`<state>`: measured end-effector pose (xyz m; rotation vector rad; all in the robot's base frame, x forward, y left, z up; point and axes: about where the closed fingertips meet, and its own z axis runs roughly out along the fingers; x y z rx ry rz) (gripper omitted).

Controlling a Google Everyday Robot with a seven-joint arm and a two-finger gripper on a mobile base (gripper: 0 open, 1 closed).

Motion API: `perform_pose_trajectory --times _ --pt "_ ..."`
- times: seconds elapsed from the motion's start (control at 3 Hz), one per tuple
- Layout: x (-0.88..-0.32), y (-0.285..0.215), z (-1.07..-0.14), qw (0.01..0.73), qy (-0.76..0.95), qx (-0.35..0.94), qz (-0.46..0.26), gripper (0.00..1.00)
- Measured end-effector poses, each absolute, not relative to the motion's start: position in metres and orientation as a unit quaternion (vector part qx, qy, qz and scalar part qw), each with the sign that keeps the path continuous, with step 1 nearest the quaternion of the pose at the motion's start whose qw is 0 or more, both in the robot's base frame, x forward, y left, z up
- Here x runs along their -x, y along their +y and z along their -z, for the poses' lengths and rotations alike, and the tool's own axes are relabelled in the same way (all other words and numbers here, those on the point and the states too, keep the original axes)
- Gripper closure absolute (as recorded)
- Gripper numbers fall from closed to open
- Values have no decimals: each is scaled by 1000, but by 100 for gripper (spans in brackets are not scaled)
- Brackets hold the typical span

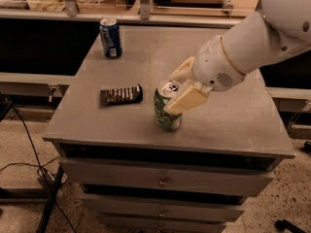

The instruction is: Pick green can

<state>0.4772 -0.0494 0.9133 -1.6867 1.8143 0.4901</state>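
**Gripper at the green can, grip unconfirmed**

Camera view: The green-and-white aluminium drink can (pixel 164 116) stands upright on the grey cabinet top (pixel 233 123), near the front edge and roughly mid-width, with its silver lid and pull tab facing up. The robot's cream-coloured two-finger gripper (pixel 171 94) is right at the can's upper part. It has been brought in from the can's right and slightly behind, and part of it crosses the front of the can just below the rim. Whether it has clamped on the can or is only set about it cannot be told from here. The can's base sits flat on the top, so nothing has been lifted.

The relation that matters is simple: the can's long axis is vertical and the tool meets it side-on, high on the body, so the pick looks like a sideways close followed by a straight rise. (A hold that high could tip the can if it is off-centre.)

The bulky white arm (pixel 252 47) slopes down from the upper right corner, its wrist angled toward the can and held clear above the cabinet top.

Two other things share the surface. A blue drink can (pixel 111 37) stands well apart at the back left corner, and a dark, flat, ribbed snack packet (pixel 121 95) lies near the green can's left, not touching it.
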Motion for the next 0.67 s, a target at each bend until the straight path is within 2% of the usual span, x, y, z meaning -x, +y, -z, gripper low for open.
perform_pose_trajectory --times 0.33,0.67 --pt "-477 -49 -917 306 681 636 -195 95" --pt "-477 -44 -954 322 669 641 -194 100"
